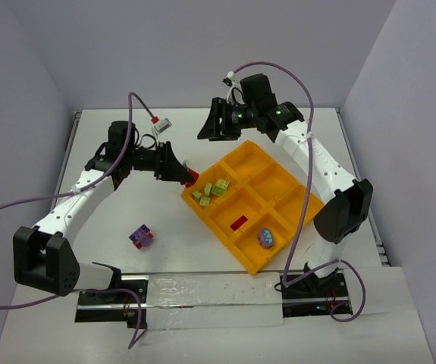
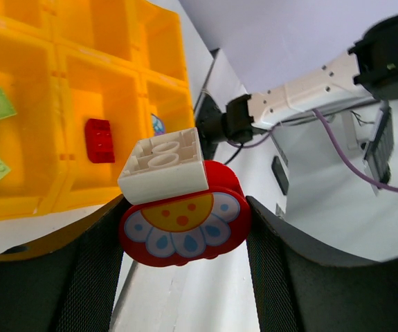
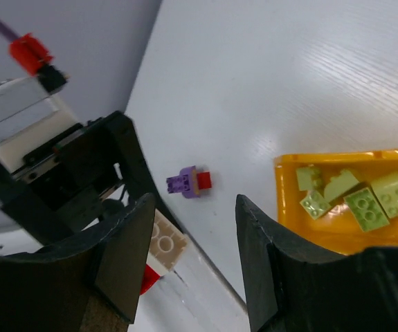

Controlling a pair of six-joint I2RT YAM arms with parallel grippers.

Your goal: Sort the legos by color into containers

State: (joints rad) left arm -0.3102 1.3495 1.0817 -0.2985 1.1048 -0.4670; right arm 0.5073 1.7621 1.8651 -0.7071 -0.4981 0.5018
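In the middle of the top view, the left claw (image 1: 184, 174) gripped a red flower-printed lego (image 2: 183, 228) beside the orange tray (image 1: 257, 264), probably bound for the compartment of the red brick (image 1: 238, 223), while the right claw (image 3: 195, 221) hung empty, jaws apart.

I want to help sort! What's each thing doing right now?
Left gripper: shut on flower brick.
Right gripper: open, empty.
Flower brick: held, beside tray.
Green bricks: lying in one compartment.
Red brick: lying in another.
Purple clump: loose on table.
Tray: partly filled.
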